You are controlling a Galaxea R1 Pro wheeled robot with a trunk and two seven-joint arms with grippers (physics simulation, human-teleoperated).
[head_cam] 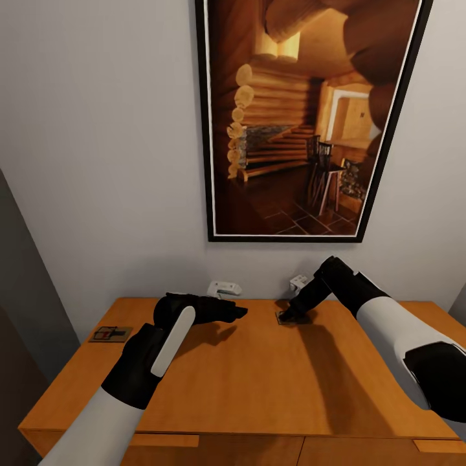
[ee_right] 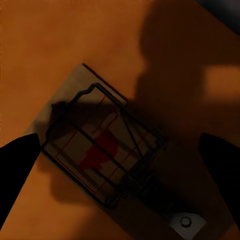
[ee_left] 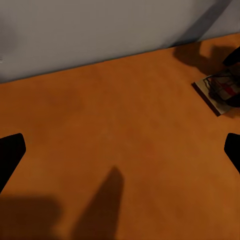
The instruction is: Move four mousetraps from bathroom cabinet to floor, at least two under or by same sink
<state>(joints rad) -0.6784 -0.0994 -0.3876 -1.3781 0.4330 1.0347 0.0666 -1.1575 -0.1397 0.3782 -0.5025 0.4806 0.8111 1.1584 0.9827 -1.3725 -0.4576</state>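
- Two grippers are over the cabinet point(head_cam: 259, 369) top. The right gripper point(head_cam: 292, 315) is at a mousetrap point(ee_right: 100, 150) near the back edge, fingers spread wide to either side of it, no grip.
- Left gripper point(head_cam: 233, 312): fingers apart, nothing between them, above bare wood at centre.
- A second mousetrap point(head_cam: 110, 334) lies flat at the cabinet's left end, well apart from both.
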